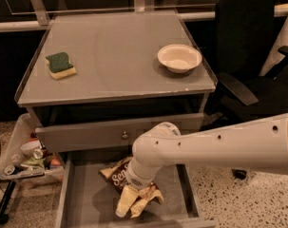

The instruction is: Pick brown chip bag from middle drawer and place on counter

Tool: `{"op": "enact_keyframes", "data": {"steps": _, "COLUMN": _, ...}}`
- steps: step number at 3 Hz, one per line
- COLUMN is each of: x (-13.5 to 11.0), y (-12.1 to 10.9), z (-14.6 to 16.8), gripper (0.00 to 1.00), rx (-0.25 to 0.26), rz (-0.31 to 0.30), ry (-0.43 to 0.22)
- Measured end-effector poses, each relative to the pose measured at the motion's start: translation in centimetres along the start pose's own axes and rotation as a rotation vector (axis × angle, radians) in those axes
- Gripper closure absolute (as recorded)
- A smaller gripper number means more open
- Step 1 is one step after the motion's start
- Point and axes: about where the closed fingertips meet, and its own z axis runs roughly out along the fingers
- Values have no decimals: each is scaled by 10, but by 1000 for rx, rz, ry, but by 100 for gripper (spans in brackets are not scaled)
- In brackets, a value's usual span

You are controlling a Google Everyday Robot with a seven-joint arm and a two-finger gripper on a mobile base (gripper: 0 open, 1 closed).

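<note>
brown chip bag (119,176): lying crumpled on the drawer floor, near its middle, showing dark brown film, white script and a pale yellow end facing the front | middle drawer (84,198): standing open under the table (115,70), showing plain grey floor and low walls | claw (129,201): hanging low inside the drawer, at the bag's pale front end

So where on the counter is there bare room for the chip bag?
The counter is bare in the middle, between sponge and bowl, plus the front strip. Crowded: the drawer, where the gripper sits at the chip bag.
</note>
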Motion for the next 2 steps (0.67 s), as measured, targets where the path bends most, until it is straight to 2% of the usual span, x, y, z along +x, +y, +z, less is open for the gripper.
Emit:
{"op": "enact_keyframes", "data": {"steps": 1, "x": 3, "y": -9, "z": 21, "gripper": 0, "rx": -5, "rz": 32, "ry": -24}}
{"op": "enact_keyframes", "data": {"steps": 2, "x": 15, "y": -36, "z": 54, "gripper": 0, "rx": 22, "rz": 103, "ry": -48}}
